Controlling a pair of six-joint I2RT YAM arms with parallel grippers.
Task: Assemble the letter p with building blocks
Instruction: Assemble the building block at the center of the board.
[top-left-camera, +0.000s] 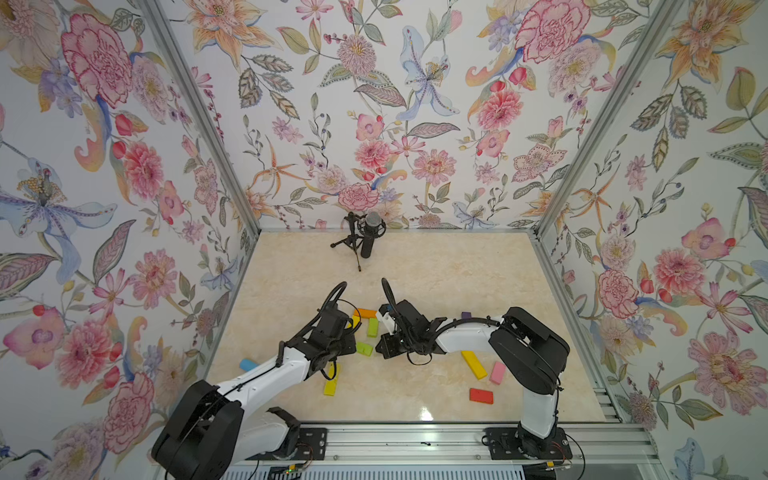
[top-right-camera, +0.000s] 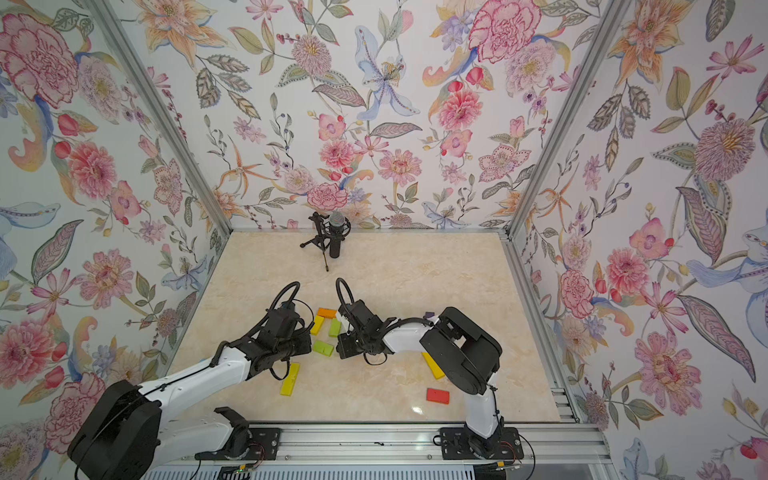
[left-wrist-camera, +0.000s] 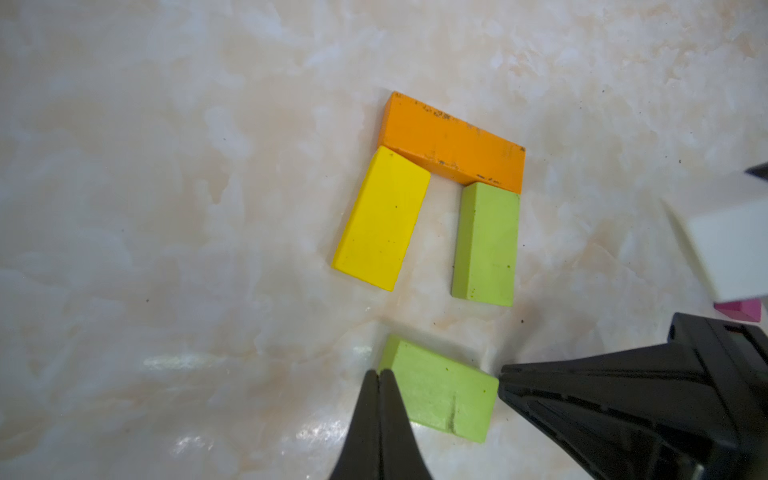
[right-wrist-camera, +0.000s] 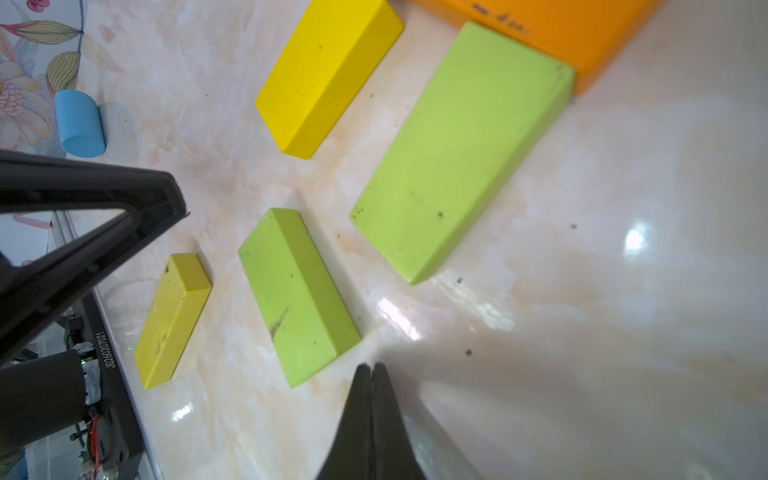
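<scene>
Blocks: the orange block (left-wrist-camera: 453, 141) caps a yellow block (left-wrist-camera: 382, 220) and a lime block (left-wrist-camera: 486, 245), touching both, an arch in the middle of the counter (top-left-camera: 415, 270). At the arch's 6 o'clock we see a loose lime block (left-wrist-camera: 440, 390) lying flat, with a gap between them. The left end effector (left-wrist-camera: 379, 372) is clenched and empty at that block's 9 o'clock. The right end effector (right-wrist-camera: 372, 368) is clenched and empty at its 3 o'clock. A long yellow bar (top-left-camera: 331, 380) lies at the arch's 7 o'clock, and a red block (top-left-camera: 481, 395) at 4 o'clock.
</scene>
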